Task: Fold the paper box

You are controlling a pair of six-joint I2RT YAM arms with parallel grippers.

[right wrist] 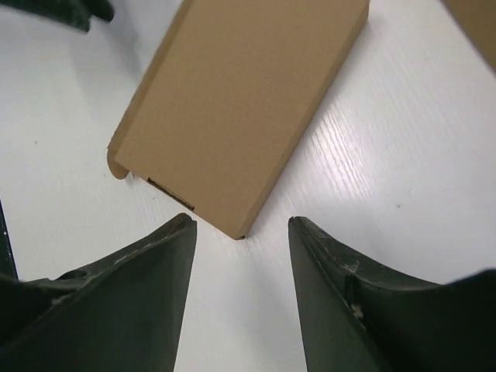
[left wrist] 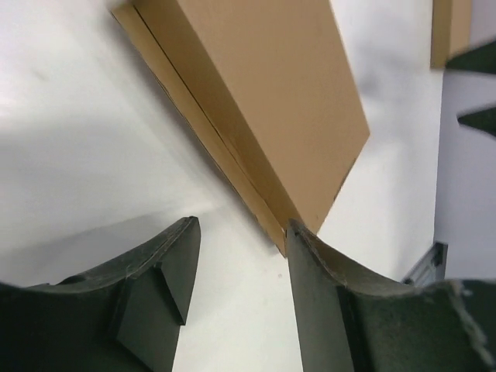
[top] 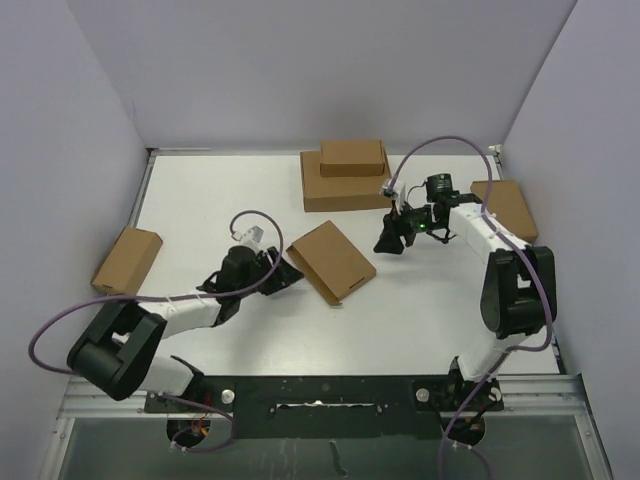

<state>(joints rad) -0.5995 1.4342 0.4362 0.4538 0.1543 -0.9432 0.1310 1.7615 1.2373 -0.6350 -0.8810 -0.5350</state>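
Brown corrugated cardboard, the paper box [top: 331, 260] lies flat near the middle of the white bench [top: 210, 210], turned at a slant so its long sides run from about 11 o'clock to 5 o'clock in the top view. Its lid is down over the base. The left wrist view shows the layered long edge [left wrist: 225, 155] with a thin seam between the two layers. The right wrist view shows a small rounded flap ear [right wrist: 116, 164] poking out at one corner.

At the box's 9 o'clock sits the left gripper [top: 287, 272], low over the bench. Its fingers are spread with only bare bench between them. One finger [left wrist: 310, 263] is right at the box's near corner, though contact cannot be judged.

At the box's 2 o'clock, a little apart from it, hangs the right gripper [top: 388, 240]. It is also spread and holds nothing, and in its own camera the box's corner points into the gap between the fingers.

Toward 12 o'clock from the paper box lies a wide brown box [top: 340, 192] with a smaller brown box [top: 352, 157] stacked on it. Another brown box [top: 507, 207] rests at the bench's 2 o'clock edge, partly behind the right arm. One more [top: 127, 260] sits at the 9 o'clock edge.
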